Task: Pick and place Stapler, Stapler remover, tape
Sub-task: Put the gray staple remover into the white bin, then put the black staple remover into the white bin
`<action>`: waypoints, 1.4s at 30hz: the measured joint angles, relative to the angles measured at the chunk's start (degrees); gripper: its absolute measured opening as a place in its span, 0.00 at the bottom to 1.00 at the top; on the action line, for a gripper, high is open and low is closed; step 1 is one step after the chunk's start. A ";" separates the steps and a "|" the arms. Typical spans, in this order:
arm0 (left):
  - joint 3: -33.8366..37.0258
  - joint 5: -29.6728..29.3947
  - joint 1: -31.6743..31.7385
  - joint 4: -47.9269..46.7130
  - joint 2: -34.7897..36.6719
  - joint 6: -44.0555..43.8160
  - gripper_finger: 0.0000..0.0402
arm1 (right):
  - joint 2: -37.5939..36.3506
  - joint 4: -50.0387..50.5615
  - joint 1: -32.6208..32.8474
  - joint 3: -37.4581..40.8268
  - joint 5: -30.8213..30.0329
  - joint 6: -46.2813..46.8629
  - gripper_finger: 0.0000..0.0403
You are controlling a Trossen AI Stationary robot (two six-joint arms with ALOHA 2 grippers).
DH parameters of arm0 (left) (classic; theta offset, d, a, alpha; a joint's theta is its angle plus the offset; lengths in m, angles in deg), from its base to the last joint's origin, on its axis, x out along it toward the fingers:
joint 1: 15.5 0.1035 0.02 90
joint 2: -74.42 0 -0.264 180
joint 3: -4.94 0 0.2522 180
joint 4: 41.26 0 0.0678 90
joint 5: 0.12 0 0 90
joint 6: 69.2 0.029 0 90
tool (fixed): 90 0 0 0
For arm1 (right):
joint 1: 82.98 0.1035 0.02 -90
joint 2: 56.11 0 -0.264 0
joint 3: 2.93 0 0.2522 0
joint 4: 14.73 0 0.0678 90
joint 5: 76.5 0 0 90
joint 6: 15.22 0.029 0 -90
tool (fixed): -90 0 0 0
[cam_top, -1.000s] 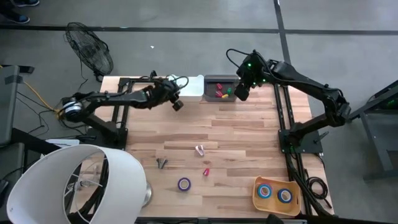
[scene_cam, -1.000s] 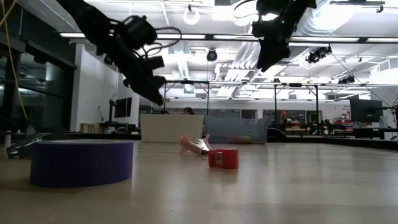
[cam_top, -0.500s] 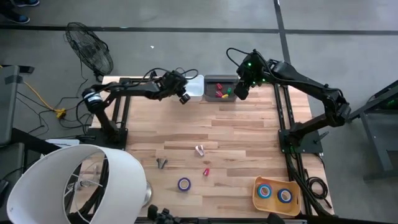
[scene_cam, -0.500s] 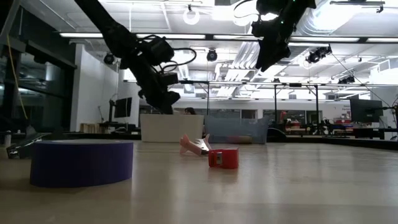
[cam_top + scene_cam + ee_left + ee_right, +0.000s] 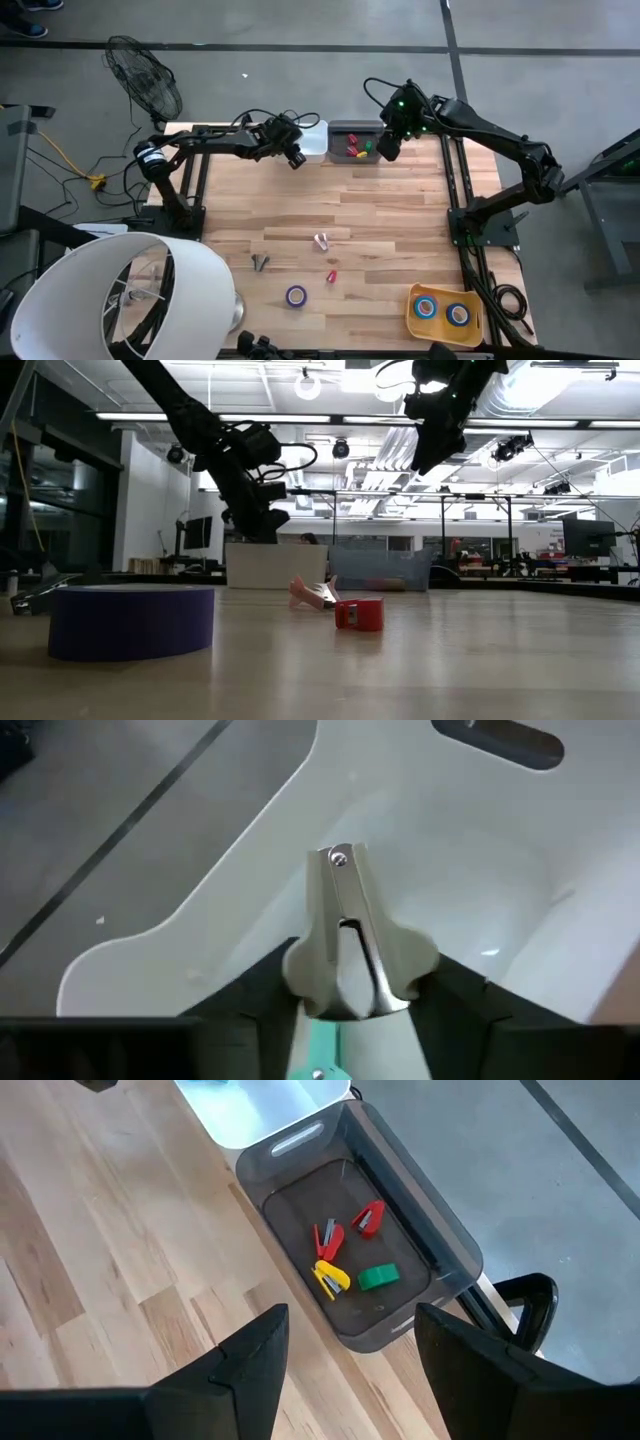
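My left gripper hangs over the near-left rim of the white bin at the far edge, shut on a beige staple remover. A teal staple remover shows below it in the white bin. My right gripper is open above the grey bin, which holds red, yellow and green pieces. On the table lie a pink staple remover, a dark staple remover, a red stapler and a purple tape roll. My left gripper pinches the beige staple remover between its two fingers by the wide winged grip end. The riveted pivot end points away from the gripper. The fingers slant down from the table's left, and the remover is down at the white bin's mouth.
An orange tray with two tape rolls sits at the near right corner. A white lamp shade overlaps the near left corner, and a fan stands beyond the far left. Bare wood lies between the bins and the small objects.
My left gripper has travelled toward the table's right and far edge, ending over the white bin, with most of the motion in the first half second. It carried the beige staple remover along. My right arm kept still.
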 joint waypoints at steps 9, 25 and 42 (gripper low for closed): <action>-0.02 0.18 0.00 0.15 0.07 -1.24 0.62 | 0.00 0.13 -0.01 0.00 2.33 -1.03 0.52; -0.02 5.55 -0.02 -0.83 6.64 2.13 0.65 | 0.02 0.19 0.02 0.00 5.36 -3.83 0.52; -0.02 45.59 -3.18 -30.97 11.39 31.83 0.65 | 0.02 1.50 0.02 0.00 8.34 -8.72 0.52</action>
